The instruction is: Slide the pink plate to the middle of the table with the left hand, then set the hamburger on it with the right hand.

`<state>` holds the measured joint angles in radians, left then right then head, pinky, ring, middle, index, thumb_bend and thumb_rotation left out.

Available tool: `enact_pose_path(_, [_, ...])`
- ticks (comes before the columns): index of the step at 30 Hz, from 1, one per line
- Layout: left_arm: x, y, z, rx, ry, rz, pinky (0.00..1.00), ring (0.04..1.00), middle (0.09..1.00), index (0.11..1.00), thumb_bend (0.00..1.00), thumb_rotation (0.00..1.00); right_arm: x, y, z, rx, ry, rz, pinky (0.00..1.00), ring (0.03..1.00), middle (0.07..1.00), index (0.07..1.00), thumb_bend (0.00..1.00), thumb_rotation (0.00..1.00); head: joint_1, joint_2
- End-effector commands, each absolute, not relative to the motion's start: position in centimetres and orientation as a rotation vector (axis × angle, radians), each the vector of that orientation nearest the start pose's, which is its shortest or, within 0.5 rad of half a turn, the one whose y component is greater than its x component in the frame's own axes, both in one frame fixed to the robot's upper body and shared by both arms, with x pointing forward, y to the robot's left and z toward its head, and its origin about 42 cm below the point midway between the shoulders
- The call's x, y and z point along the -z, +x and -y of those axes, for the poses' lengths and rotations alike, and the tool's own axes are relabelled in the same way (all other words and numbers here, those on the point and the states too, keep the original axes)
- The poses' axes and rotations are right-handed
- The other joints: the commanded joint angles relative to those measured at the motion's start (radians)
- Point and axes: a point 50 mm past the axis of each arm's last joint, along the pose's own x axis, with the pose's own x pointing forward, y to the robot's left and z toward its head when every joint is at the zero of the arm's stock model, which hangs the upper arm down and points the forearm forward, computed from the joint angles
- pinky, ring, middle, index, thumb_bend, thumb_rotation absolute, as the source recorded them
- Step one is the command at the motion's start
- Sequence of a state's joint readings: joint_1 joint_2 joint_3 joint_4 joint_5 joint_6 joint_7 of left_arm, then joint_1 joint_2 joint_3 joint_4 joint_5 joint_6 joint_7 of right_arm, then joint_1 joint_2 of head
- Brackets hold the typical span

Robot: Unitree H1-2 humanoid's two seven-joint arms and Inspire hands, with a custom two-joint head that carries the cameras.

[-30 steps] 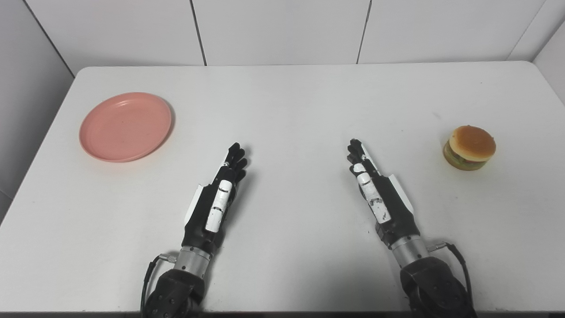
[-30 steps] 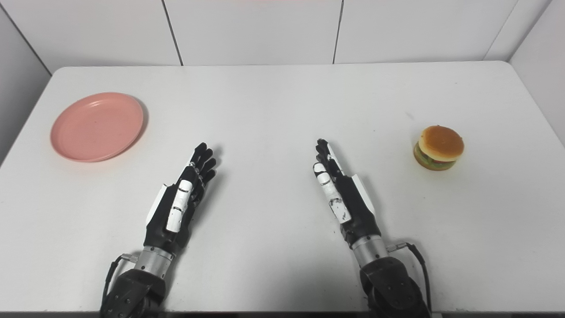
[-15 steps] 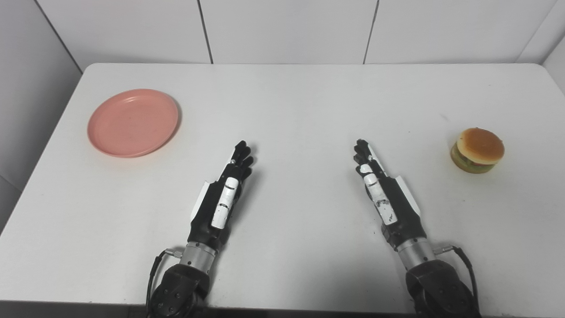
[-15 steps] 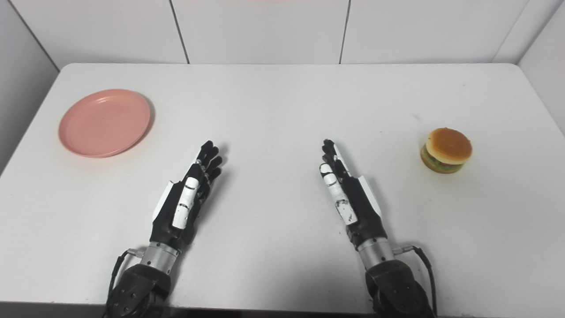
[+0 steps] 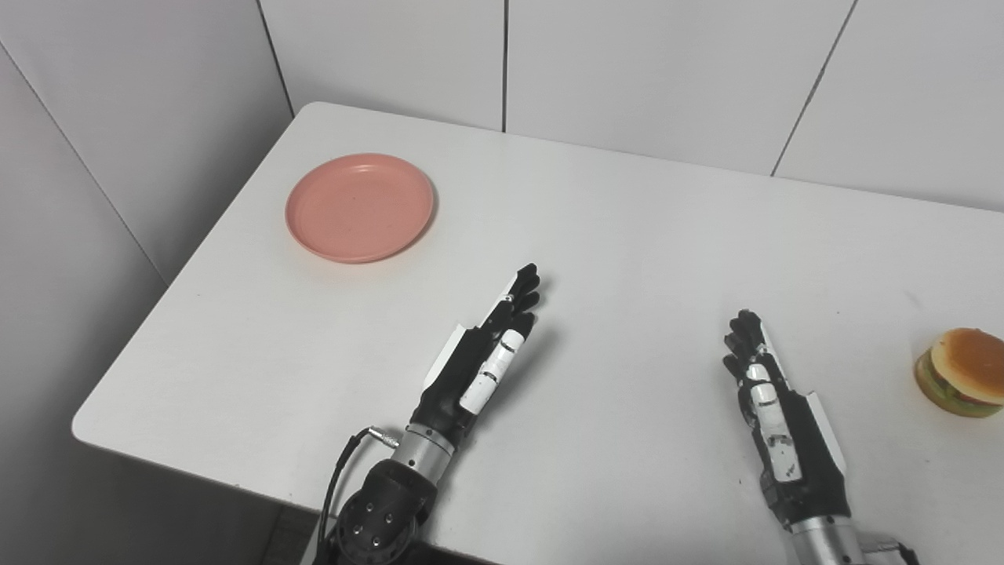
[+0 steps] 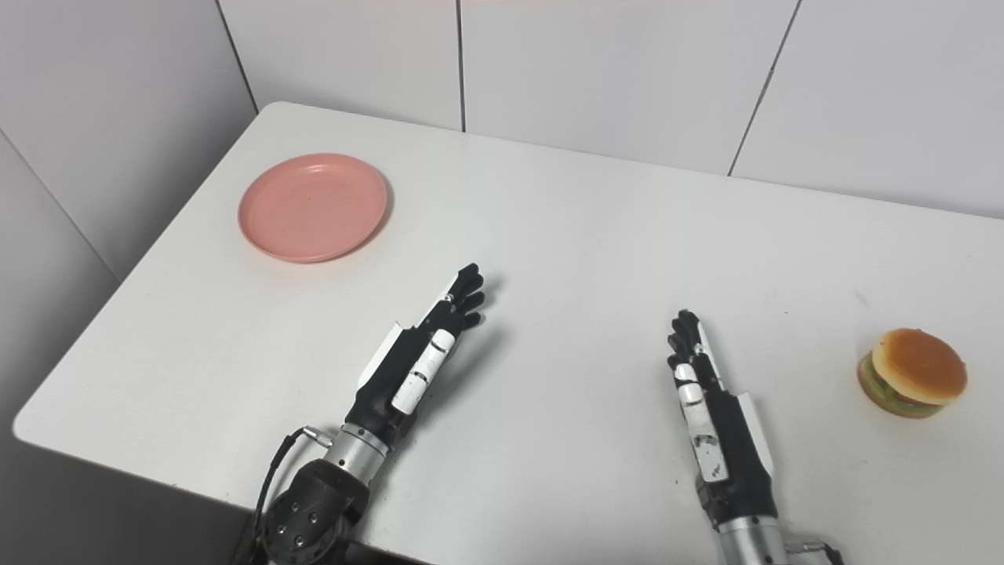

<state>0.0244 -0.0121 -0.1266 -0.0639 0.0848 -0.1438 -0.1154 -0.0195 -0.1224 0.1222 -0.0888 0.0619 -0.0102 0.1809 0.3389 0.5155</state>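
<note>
**Both hands wait low on the table; plate and burger untouched**

Nearest the camera, the two arms come up from the bottom edge and lay their hands low over the white table (image 6: 565, 235). The left hand (image 6: 420, 353) points up and to the right, its fingers stretched out straight and close together, holding nothing. The right hand (image 6: 710, 400) lies much the same way, fingers extended toward the far wall and empty too (it sits edge-on, thumb side up, so the palm is hidden). Neither hand is near its target, which reads as a ready pose before any reach.

Further out on the right, the hamburger (image 6: 912, 372) stands upright on the tabletop, well apart from the right hand and close to the picture's right edge. It appears to be placed there so the right arm can take it without crossing the other.

Farthest away, the pink plate (image 6: 313, 206) lies flat near the table's far left corner, well apart from the left hand. The middle of the table between the hands is bare, and it is there, by the task, that the plate should be slid first.
</note>
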Motion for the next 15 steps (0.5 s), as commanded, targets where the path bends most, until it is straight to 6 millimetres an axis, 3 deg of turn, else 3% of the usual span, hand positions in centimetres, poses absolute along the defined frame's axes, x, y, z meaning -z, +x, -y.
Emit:
enact_pose_path(1, [-5.99, 25.88, -14.47, 0.255, 0.041, -0.005, 0.96, 0.991, 1.0, 1.0, 0.44, 1.0, -10.86, 28.27, 21.09, -0.32, -0.061, 0.077, 1.0, 1.0, 1.0, 1.0, 0.22, 1.0, 0.004, -0.001])
enact_pose_path(15, [-5.9, 26.13, -13.89, 0.25, 0.03, -0.013, 0.97, 0.992, 1.0, 1.0, 0.45, 1.0, -11.19, 28.28, 21.0, -0.315, -0.051, 0.078, 1.0, 1.0, 1.0, 1.0, 0.15, 1.0, 0.027, -0.003])
